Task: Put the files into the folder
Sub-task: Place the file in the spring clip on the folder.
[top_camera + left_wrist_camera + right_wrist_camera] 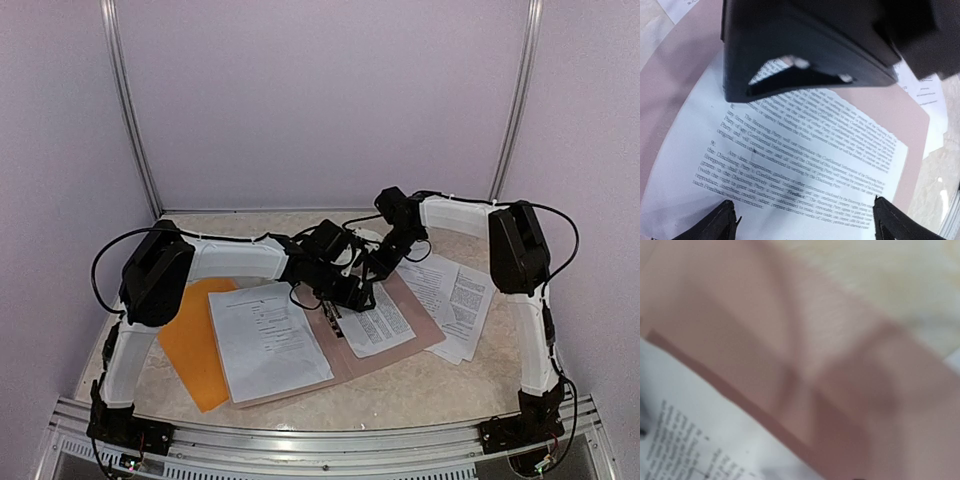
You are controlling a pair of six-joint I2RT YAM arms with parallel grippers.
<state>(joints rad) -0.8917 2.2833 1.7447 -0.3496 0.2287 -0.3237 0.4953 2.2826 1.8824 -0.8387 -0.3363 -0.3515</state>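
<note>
The left gripper [802,205] hangs with fingers wide apart just above a printed sheet [805,170] on the open pink folder's [685,85] right half. The right gripper [369,275] crowds that sheet's far end; I cannot tell whether it is apart or together. The orange folder [190,345] lies against the pink folder's left edge, and more files [452,295] lie on the tabletop [420,385] to the pink folder's right.

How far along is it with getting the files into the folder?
Done: the pink folder lies open, with printed sheets on both halves. In hand: the left gripper hangs open over a sheet in the folder, the right gripper beside it. To do: the pile at right.
</note>
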